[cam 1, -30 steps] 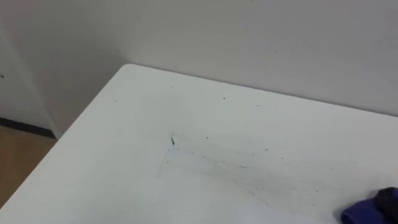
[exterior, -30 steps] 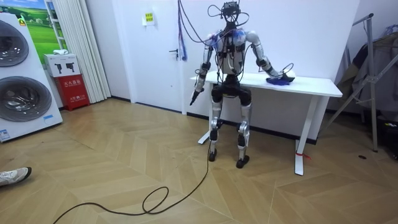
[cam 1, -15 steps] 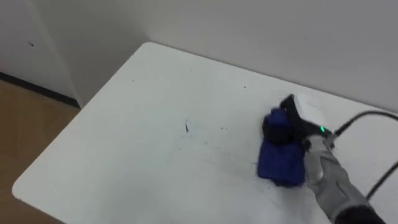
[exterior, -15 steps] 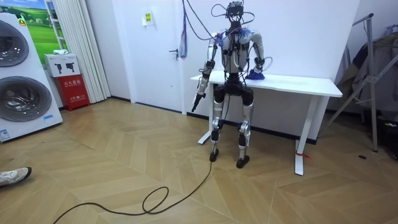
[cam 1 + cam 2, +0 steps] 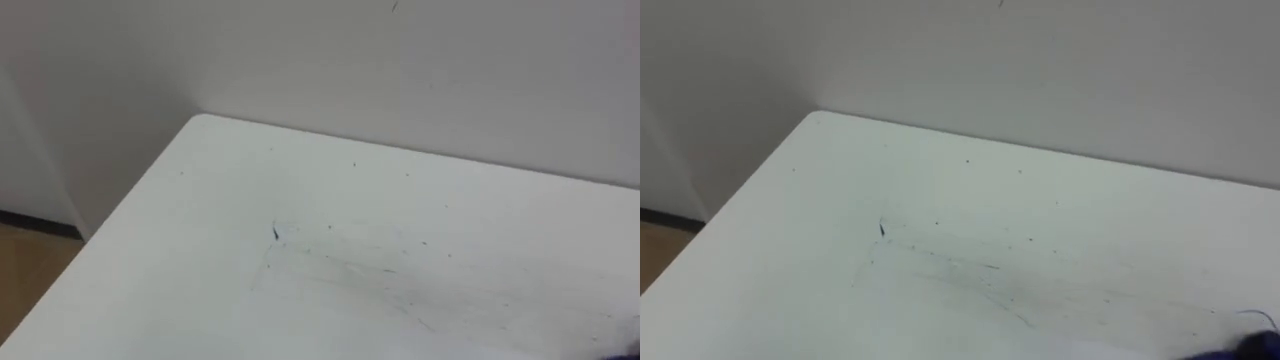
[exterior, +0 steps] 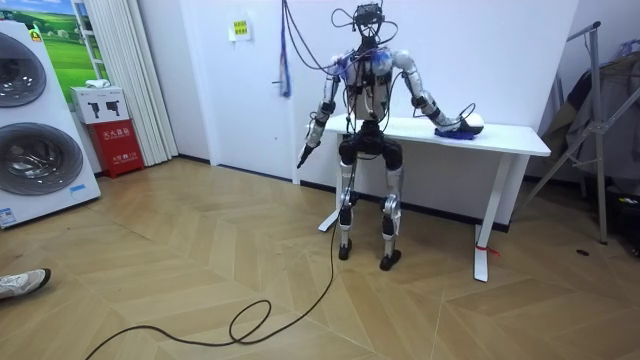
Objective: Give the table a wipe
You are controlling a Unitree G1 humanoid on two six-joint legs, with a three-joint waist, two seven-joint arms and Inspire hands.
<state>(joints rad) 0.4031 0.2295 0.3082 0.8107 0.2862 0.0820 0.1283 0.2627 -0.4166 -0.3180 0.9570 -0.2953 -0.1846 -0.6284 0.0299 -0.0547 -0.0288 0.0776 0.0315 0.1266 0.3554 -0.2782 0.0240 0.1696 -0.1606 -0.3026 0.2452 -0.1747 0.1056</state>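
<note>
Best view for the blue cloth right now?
Room view: the blue cloth lies on the table under the right hand. The right eye view catches just a dark blue edge at its lower right corner.

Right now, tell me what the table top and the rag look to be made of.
Table top: white, smooth, low-sheen, probably laminate or painted board; the dark smears sit on the surface rather than soaking in. Rag: dark blue, looks like soft fabric, lying in a rumpled heap; the weave is too small to tell.
</note>
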